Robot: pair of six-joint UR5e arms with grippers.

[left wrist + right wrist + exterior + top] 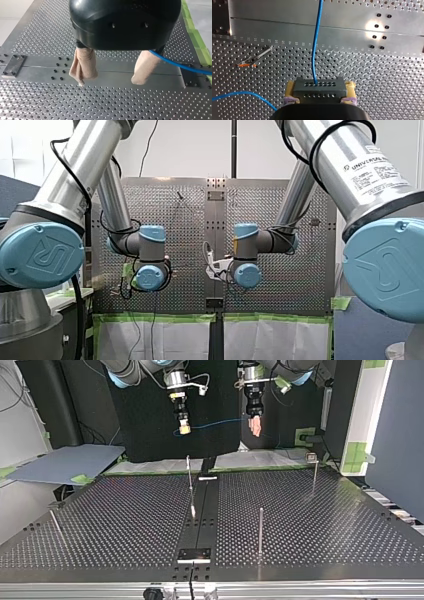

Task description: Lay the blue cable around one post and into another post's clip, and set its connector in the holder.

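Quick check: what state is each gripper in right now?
Left gripper: open, fingers apart; the blue cable passes beside one finger.
Right gripper: shut on the connector.

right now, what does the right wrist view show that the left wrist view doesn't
Only the right wrist view: the dark connector clamped in my right gripper between yellow pads, and a thin post with orange at one end. Only the left wrist view: my left gripper, beige fingers apart, nothing between them. Both: the blue cable over the perforated table.
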